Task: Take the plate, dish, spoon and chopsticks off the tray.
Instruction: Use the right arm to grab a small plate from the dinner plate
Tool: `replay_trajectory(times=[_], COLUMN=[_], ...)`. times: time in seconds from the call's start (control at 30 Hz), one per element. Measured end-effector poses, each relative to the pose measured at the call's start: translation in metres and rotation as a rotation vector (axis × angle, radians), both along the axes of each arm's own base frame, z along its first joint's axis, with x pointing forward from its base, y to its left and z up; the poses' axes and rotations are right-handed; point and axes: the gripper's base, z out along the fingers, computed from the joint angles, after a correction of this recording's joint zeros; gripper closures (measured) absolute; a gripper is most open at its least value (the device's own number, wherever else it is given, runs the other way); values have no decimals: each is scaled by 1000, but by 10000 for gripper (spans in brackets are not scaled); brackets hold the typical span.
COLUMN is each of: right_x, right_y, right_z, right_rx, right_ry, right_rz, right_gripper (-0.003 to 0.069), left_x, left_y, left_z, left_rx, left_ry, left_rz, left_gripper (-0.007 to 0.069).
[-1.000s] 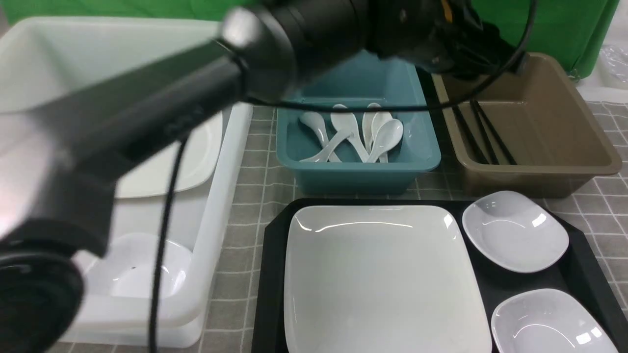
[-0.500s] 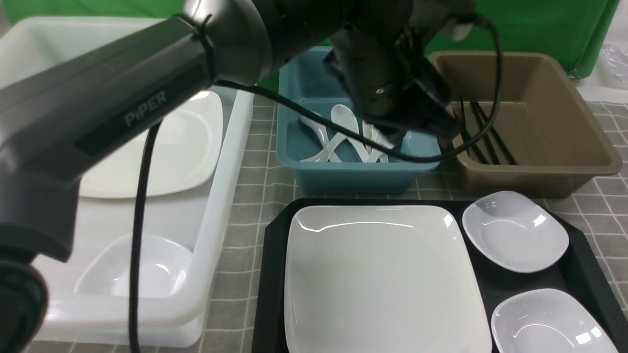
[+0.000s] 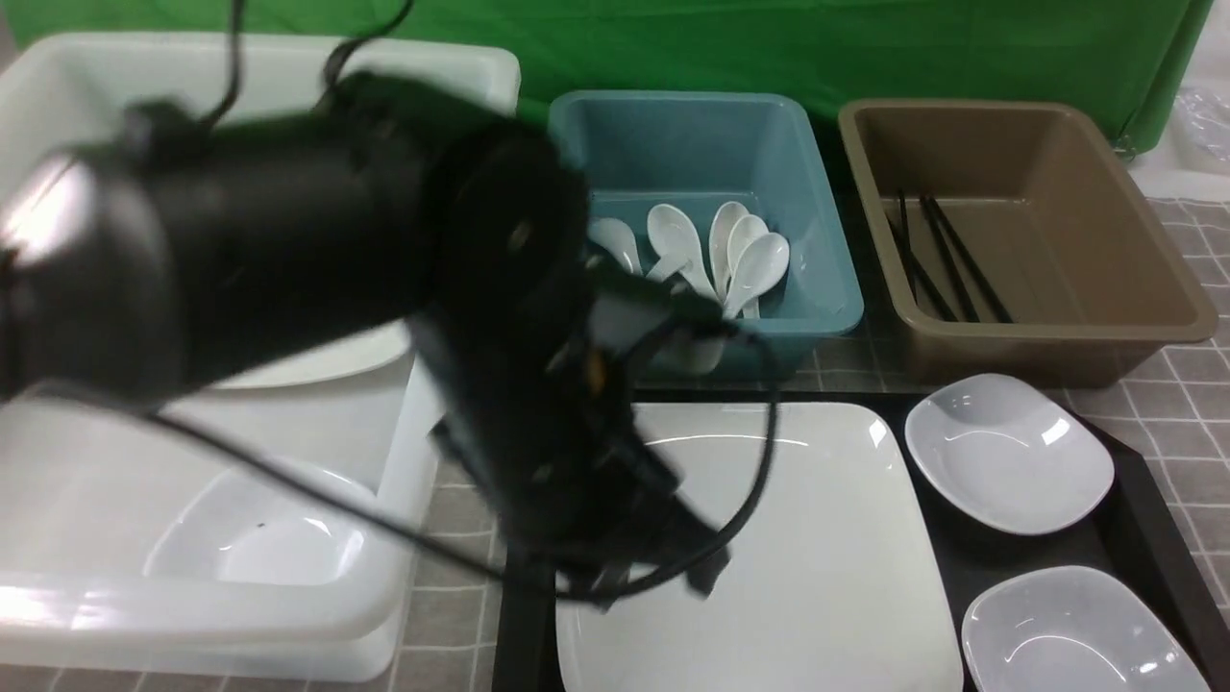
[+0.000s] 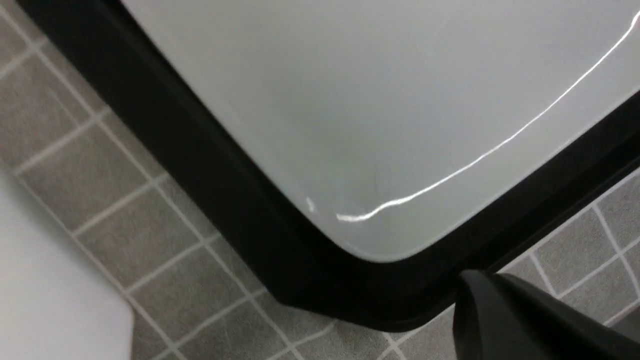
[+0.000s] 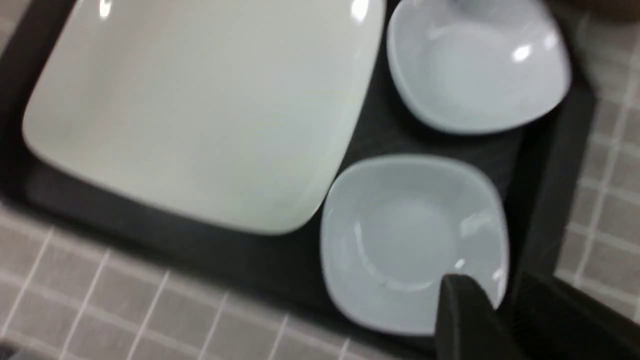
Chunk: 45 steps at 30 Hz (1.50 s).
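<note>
The large white plate (image 3: 826,538) lies on the black tray (image 3: 1139,500), filling its left part. Two small white dishes (image 3: 1009,452) (image 3: 1071,630) sit on the tray's right side. No spoon or chopsticks show on the tray. My left gripper (image 3: 673,567), blurred, hangs low over the plate's left edge. In the left wrist view both fingers show (image 4: 505,315), shut together, by the corner of the plate (image 4: 380,125) and the tray (image 4: 235,215). My right gripper (image 5: 485,290) hovers over the rim of the nearer dish (image 5: 410,240), its fingers slightly apart and empty.
A blue tub (image 3: 817,173) behind the tray holds several white spoons (image 3: 759,264). A brown tub (image 3: 1086,240) at back right holds black chopsticks (image 3: 951,259). A big white tub (image 3: 413,481) on the left holds a plate and a dish. A grey checked cloth covers the table.
My left arm has swung from above the brown and blue tubs at the back down and toward me, to the plate's left edge. The tableware has not moved.
</note>
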Motion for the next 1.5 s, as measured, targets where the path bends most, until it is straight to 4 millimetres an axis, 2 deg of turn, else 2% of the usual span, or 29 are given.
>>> replay_trajectory(times=[0.1,0.13,0.23,0.27,0.33,0.4,0.5,0.57,0.7,0.8,0.83,0.9,0.93,0.97,1.0,1.03,1.23,1.3,1.33,1.37,1.43,1.5], right_x=[10,11,16,17,19,24,33,38,48,52,53,54,55,55,55,57,51,45,41,40,33,26], right_y=[7,7,13,14,19,30,43,49,56,57,57,57,57,57,57,58,55,52,49,49,44,41], right_z=[-28,-31,-81,-84,-103,-126,-145,-156,-175,-187,-189,-192,-192,-192,-192,-188,-173,-159,-148,-146,-126,-97], right_rx=[0,-2,-43,-46,-58,-75,-108,-140,-210,-254,-260,-275,-275,-277,-277,-277,-258,-235,-215,-213,-185,-122], right_ry=[140,154,314,322,355,382,398,406,408,427,429,426,423,422,422,401,370,335,300,296,244,160], right_rz=[11,11,29,30,38,63,98,117,128,128,126,128,129,131,132,139,133,123,113,110,91,72], right_gripper=[421,415,371,364,334,244,111,66,53,74,90,175,186,305,305,405,437,482,528,540,588,597], left_x=[-19,-20,-42,-43,-51,-63,-75,-80,-85,-86,-86,-86,-86,-86,-86,-86,-85,-84,-83,-82,-79,-76], left_y=[17,18,38,39,47,58,70,75,79,79,79,78,78,78,78,78,77,77,77,77,78,82], left_z=[7,9,33,35,47,58,65,66,62,60,60,60,60,60,60,61,62,62,63,63,64,67], left_rx=[-55,-64,-198,-206,-267,-336,-383,-393,-390,-396,-400,-406,-408,-411,-410,-407,-396,-399,-403,-403,-405,-378], left_ry=[-33,-42,-140,-147,-206,-270,-313,-323,-320,-306,-301,-297,-297,-302,-303,-317,-363,-375,-390,-393,-421,-446], left_rz=[26,27,48,49,55,63,65,66,66,70,72,74,75,73,70,50,-17,-21,-13,-13,16,64], left_gripper=[624,624,624,624,624,624,624,624,624,624,624,624,624,624,624,624,624,624,624,624,624,624])
